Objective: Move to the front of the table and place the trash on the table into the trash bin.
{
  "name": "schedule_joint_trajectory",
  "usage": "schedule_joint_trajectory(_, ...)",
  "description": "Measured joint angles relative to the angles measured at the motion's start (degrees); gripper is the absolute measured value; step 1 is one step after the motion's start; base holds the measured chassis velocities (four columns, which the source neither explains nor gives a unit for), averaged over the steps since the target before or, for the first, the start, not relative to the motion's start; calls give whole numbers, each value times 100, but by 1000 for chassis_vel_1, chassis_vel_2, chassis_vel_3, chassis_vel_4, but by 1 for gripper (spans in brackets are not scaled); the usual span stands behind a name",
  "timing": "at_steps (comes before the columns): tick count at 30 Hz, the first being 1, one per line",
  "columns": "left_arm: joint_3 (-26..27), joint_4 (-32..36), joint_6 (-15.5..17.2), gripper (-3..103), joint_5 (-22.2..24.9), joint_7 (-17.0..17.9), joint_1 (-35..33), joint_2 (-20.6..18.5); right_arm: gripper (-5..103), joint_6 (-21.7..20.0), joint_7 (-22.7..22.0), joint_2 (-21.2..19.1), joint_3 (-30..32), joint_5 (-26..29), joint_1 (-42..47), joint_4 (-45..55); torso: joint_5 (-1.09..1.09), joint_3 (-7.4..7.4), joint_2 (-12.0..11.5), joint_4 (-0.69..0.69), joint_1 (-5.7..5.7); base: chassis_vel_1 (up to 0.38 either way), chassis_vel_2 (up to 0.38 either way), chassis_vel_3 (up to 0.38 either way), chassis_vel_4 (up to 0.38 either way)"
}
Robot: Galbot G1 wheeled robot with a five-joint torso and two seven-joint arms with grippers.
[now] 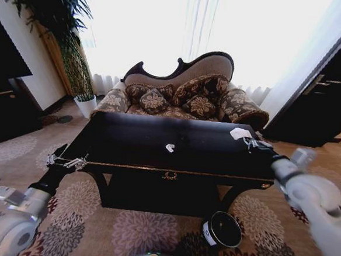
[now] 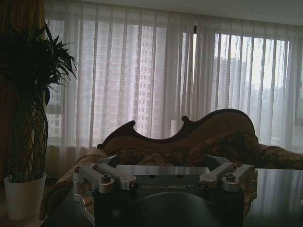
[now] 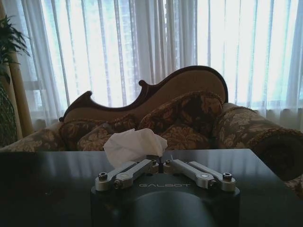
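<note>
Trash is not binned yet, you see. Your right gripper, pinched shut on the tissue, sits at the table's far right. Your left gripper waits open. The bin stands below.

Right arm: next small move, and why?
Probably keep the right tool shut and carry the crumpled white tissue back toward the bin. Its fingers look closed, tips meeting on the tissue over the table at its far right corner. The trash bin stands on the carpet below the table's front right. The left tool waits open at the table's left front corner.
</note>
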State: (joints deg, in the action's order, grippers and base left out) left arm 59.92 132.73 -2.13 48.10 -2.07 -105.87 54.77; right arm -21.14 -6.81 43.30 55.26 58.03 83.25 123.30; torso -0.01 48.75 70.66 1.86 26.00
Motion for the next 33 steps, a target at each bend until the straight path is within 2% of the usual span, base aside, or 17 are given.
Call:
schedule_joint_trajectory(2,0,0,0,100,0,0,0,0,0,53,61,101,80,-81,112,34,-1,0,0,0,0,0,0,0,0)
schedule_joint_trajectory(5,0,0,0,100,0,0,0,0,0,593,492,584,430,-651,719,147,-1,0,0,-1,0,0,0,0,0)
schedule_joint_trajectory(7,0,0,0,100,0,0,0,0,0,692,558,659,487,-728,824,165,-2,0,0,0,0,0,0,0,0)
schedule_joint_trajectory(10,0,0,0,100,0,0,0,0,0,1167,830,992,711,-1037,1274,193,-1,0,0,1,0,0,0,0,0)
schedule_joint_trajectory(13,0,0,0,100,0,0,0,0,0,1398,929,1190,787,-1193,1450,193,-1,0,-1,-1,0,0,0,0,0)
schedule_joint_trajectory(18,0,0,0,100,0,0,0,0,0,1656,1020,1481,821,-1323,1631,150,-1,0,-1,0,0,0,0,0,0)
schedule_joint_trajectory(21,0,0,0,100,0,0,0,0,0,2026,1179,1772,829,-1538,1730,-84,0,0,0,0,0,0,0,0,0)
schedule_joint_trajectory(27,0,0,0,100,0,0,0,0,0,2363,1316,2000,850,-1688,1810,-357,0,1,-1,0,0,0,0,0,0)
schedule_joint_trajectory(31,0,0,0,100,0,0,0,0,0,2805,1471,2349,690,-2117,1882,-546,-1,0,-1,0,0,0,0,0,0)
schedule_joint_trajectory(33,0,0,0,100,0,0,0,0,0,2892,1507,2442,642,-2167,1901,-594,-1,0,0,0,0,0,0,0,0)
